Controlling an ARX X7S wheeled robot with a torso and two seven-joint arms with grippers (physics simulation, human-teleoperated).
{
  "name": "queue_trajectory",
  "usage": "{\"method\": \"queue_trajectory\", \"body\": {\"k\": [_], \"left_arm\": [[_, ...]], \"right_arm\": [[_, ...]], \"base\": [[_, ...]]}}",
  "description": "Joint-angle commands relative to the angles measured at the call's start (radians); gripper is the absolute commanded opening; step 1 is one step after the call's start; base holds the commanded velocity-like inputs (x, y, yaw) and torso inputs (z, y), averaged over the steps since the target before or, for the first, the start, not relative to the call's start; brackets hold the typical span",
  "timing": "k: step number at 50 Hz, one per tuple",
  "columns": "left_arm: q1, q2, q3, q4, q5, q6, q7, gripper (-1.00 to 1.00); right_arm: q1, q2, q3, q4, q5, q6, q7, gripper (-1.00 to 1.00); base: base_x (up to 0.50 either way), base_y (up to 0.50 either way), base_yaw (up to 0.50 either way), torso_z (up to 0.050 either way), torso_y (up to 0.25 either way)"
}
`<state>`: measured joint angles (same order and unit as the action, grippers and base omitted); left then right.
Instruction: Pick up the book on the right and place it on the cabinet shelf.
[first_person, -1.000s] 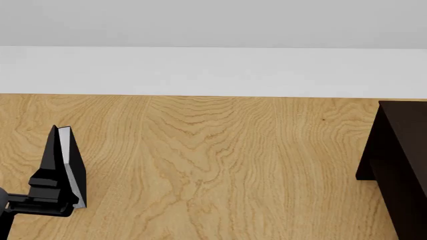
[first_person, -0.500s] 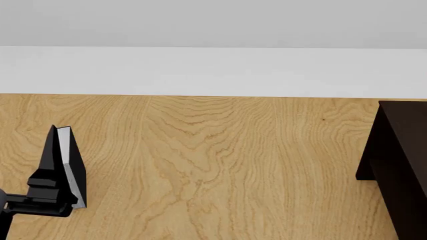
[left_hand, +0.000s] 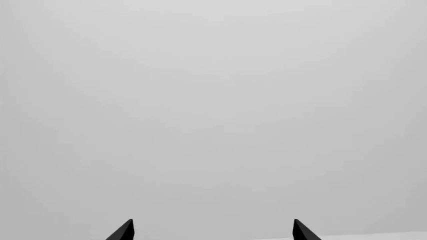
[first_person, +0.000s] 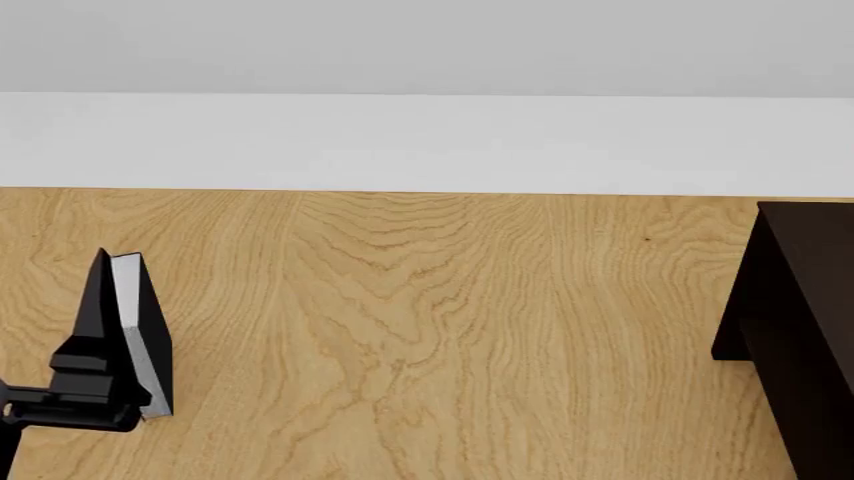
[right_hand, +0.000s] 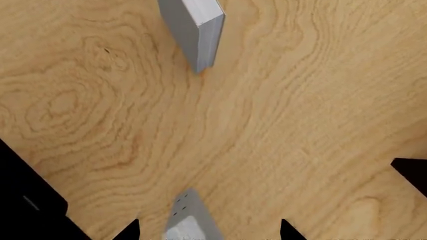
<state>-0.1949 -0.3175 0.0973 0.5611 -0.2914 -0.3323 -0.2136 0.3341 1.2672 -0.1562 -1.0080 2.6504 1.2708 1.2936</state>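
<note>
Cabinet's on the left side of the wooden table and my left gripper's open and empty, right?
Not quite: the head view shows the cabinet on the right side of the table. The left gripper is open and empty, as the left wrist view shows.

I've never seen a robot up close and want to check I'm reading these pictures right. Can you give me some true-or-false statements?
1. The table is wood-grained. True.
2. The dark cabinet stands at the head view's left. False: it is at the right.
3. The right gripper has its fingertips apart. True.
4. The grey book sits on the cabinet. False: it is on the wooden table.
5. The left gripper holds a book. False: nothing is between its fingertips.
</note>
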Motion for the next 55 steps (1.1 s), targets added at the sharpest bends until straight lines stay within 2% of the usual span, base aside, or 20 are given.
{"method": "queue_trajectory", "body": {"k": [1,15,24,34,41,55], "left_arm": [[0.0,-0.005,0.001,0.003,-0.004,-0.002,-0.005,1.0],[-0.002,-0.009,0.0,0.004,-0.012,-0.005,-0.01,1.0],[-0.001,-0.011,0.007,0.003,-0.01,-0.001,-0.013,1.0],[0.0,-0.015,0.006,0.006,-0.015,-0.002,-0.017,1.0],[0.0,-0.016,0.008,0.0,-0.017,0.004,-0.018,1.0],[-0.001,-0.019,0.01,-0.003,-0.022,0.009,-0.02,1.0]], "right_arm": [[-0.154,-0.043,0.088,0.036,-0.051,0.061,0.0,1.0],[-0.346,-0.127,0.174,0.08,-0.156,0.147,-0.018,1.0],[-0.383,-0.114,0.182,0.076,-0.162,0.144,-0.018,1.0],[-0.337,-0.068,0.082,0.089,-0.169,0.115,0.003,1.0],[-0.242,-0.052,-0.021,0.121,-0.172,0.11,0.023,1.0],[-0.066,-0.104,-0.241,0.202,-0.178,0.128,0.078,1.0]], "base": [[0.0,0.0,0.0,0.0,0.0],[0.0,0.0,0.0,0.0,0.0],[0.0,0.0,0.0,0.0,0.0],[0.0,0.0,0.0,0.0,0.0],[0.0,0.0,0.0,0.0,0.0],[0.0,0.0,0.0,0.0,0.0]]}}
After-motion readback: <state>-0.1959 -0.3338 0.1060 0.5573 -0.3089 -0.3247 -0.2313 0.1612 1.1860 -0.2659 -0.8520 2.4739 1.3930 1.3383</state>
